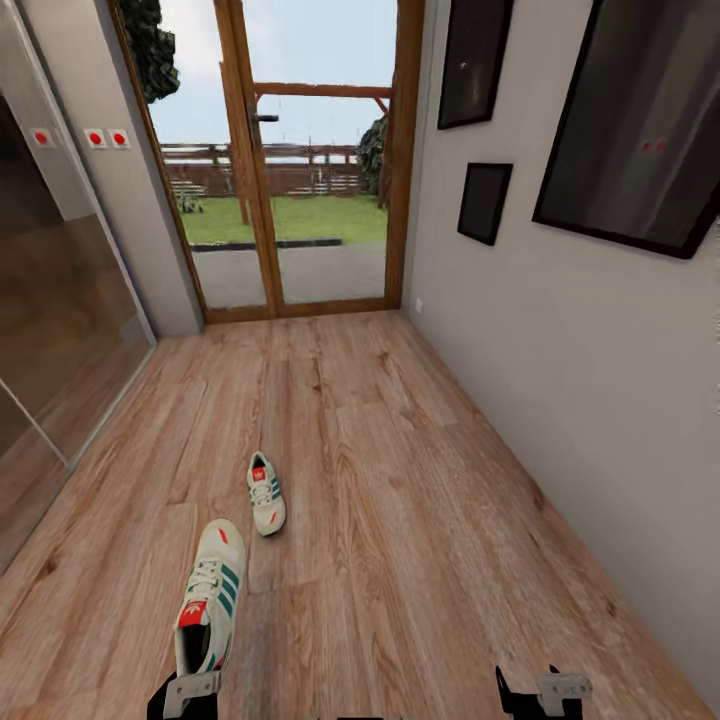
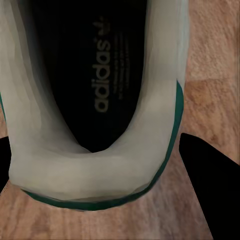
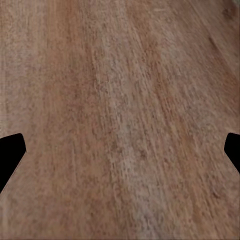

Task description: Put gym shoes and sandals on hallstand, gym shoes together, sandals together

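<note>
**Left gripper at the heel of the near gym shoe; hold uncertain**

You have one gym shoe at your left gripper and another on the corridor floor. The near shoe points toe away from you, its heel at your left gripper. The far shoe sits well apart, further down the corridor toward the glass door.

In the left wrist view, the shoe's heel collar lies between the two dark fingers, which stand either side of it. I cannot tell whether they press the heel or only flank it. Your right gripper hangs over bare planks, its fingers spread wide with nothing between them.

Handling judgement: the shoe looks light, with a padded collar that will give under pressure and a firmer heel counter and sole beneath. The best hold is across the heel counter, low, where the wall is stiffest. A pinch on the soft collar alone may let the toe droop and the shoe swing or slip. The smooth upper looks somewhat slick, so keep the grip firm.
</note>
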Robot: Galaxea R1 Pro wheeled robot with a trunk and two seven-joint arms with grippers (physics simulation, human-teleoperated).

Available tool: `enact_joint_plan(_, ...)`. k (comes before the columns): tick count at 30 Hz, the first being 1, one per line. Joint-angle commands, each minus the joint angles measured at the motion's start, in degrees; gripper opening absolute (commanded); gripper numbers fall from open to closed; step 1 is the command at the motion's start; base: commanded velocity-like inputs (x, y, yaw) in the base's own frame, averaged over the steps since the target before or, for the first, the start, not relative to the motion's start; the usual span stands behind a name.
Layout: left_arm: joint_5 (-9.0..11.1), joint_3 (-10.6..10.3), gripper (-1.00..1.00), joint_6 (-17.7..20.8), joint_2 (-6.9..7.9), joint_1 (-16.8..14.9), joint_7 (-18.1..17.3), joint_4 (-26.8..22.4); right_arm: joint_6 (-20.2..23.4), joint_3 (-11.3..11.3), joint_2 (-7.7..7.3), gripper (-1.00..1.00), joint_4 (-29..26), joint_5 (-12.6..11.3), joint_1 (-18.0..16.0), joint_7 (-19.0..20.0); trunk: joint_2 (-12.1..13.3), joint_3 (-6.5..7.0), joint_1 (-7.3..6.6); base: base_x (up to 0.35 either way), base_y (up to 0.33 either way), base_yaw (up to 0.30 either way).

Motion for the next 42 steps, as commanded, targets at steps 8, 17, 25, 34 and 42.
enact_joint_plan(8, -0.21, 0.34, -1.0, -0.16, -0.03, -0.05, -0.28, 0.13, -0.16, -0.48, 0.06, 1.0, 0.05, 0.57, -0.03, 0.04, 2.03, 2.25, -1.18, 0.0, 0.0, 0.0)
enact_joint_plan(17, -0.21, 0.35, -1.0, -0.16, -0.03, -0.02, -0.28, 0.14, -0.16, -0.51, 0.06, 1.0, 0.05, 0.57, -0.03, -0.02, 5.64, 4.28, -3.16, 0.0, 0.0, 0.0)
enact_joint_plan(25, -0.21, 0.39, -1.0, -0.16, -0.03, 0.01, -0.28, 0.14, -0.16, -0.5, 0.09, 1.0, 0.05, 0.57, -0.03, -0.09, 8.84, 5.74, -4.91, 0.0, 0.0, 0.0)
enact_joint_plan(34, -0.21, 0.33, -1.0, -0.24, -0.03, -0.02, -0.28, 0.14, -0.16, -0.47, 0.15, 1.0, 0.05, 0.57, -0.03, -0.18, 9.25, 5.92, -5.13, 0.0, 0.0, 0.168)
enact_joint_plan(42, -0.21, 0.33, -1.0, -0.25, -0.11, 0.0, -0.28, 0.14, -0.16, -0.46, 0.15, 1.0, 0.05, 0.57, -0.03, -0.2, 9.25, 5.92, -5.13, 0.015, 0.0, 0.272)
